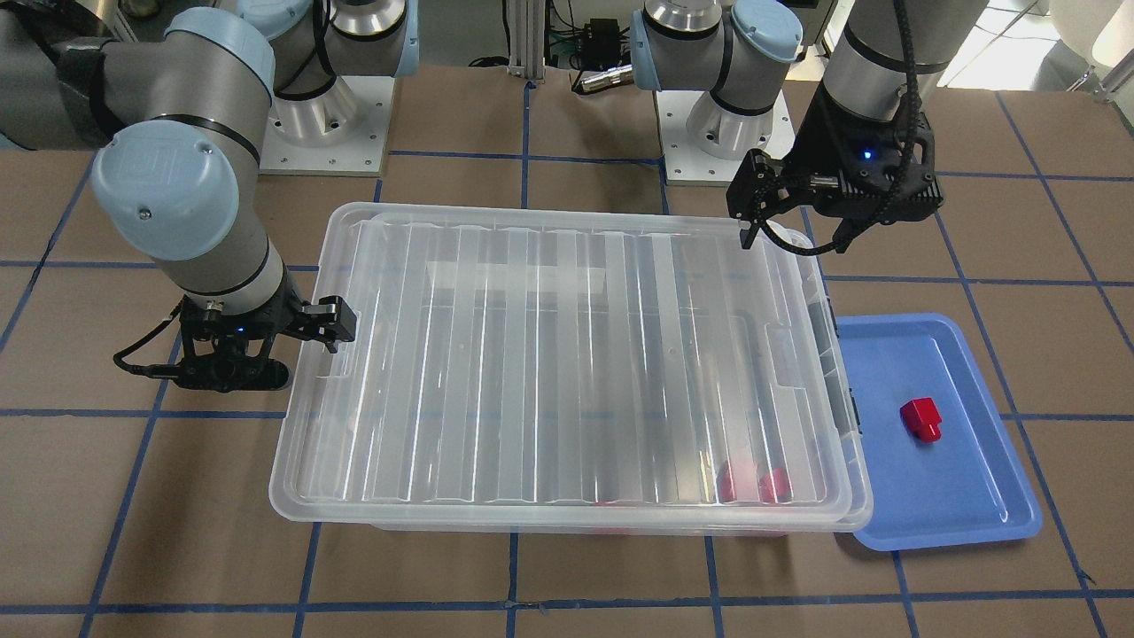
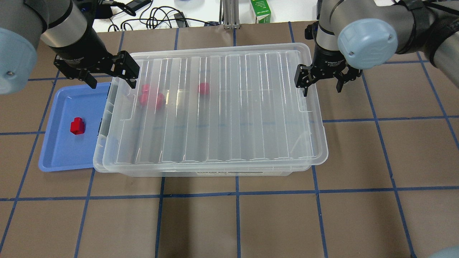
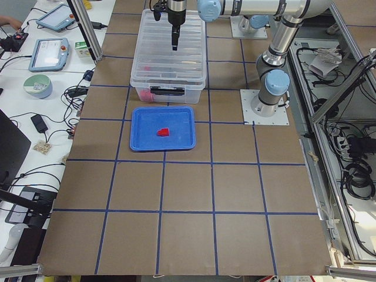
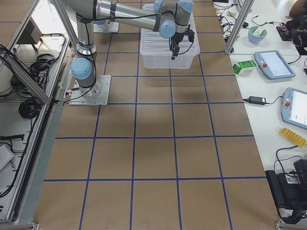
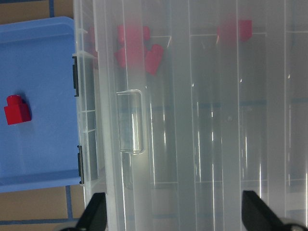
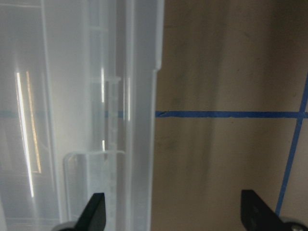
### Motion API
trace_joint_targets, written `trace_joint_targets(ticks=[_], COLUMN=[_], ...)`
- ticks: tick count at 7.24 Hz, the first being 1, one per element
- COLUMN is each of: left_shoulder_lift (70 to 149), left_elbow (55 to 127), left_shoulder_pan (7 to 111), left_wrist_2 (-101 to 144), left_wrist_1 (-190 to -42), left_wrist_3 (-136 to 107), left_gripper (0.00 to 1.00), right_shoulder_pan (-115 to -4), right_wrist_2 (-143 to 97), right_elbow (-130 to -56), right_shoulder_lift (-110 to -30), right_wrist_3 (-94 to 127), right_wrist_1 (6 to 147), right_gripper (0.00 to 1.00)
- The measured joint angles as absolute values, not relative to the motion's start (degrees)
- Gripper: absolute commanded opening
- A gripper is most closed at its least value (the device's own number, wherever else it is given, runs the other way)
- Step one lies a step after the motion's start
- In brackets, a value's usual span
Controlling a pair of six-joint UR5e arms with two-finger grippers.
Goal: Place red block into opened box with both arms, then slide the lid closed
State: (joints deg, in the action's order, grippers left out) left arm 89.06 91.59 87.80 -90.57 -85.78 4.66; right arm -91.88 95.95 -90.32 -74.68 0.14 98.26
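Spread wide, gripping nothing: left fingers [image 2: 129, 68], right fingers [image 2: 300, 76], at opposite short ends of the lid [image 2: 222, 107] atop the box [image 2: 215, 173].

Red block [image 2: 77, 125]: glossy red. Tray [image 2: 61, 154]: solid blue. Box [image 2: 200, 174]: clear, with a dark grey clip [image 1: 856, 413] at 3 o'clock in the front-facing view. Lid [image 2: 229, 118]: clear, parallel ribs, white glare streaks; blurred red shapes [image 2: 150, 97] show through. Table [image 2: 287, 222]: brown, blue tape grid. Left gripper [image 2: 111, 77] and right gripper [image 2: 321, 84]: black. Left arm [image 2: 68, 25] and right arm [image 2: 367, 43]: silver-grey, pale blue caps.
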Motion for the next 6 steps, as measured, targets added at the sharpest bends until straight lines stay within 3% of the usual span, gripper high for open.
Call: trace_joint_targets(ticks=[6], left_shoulder_lift=[88.8], left_elbow=[91.0], left_shoulder_pan=[87.7], left_wrist_2=[-90.3], left_wrist_1=[-85.8], left_wrist_3=[4.8], left_gripper=[1.0], right_shoulder_pan=[-87.9], right_wrist_2=[101.1], right_elbow=[-94.3], right_shoulder_lift=[-74.6], right_wrist_3=[-0.7], right_wrist_1=[104.6], right_gripper=[1.0])
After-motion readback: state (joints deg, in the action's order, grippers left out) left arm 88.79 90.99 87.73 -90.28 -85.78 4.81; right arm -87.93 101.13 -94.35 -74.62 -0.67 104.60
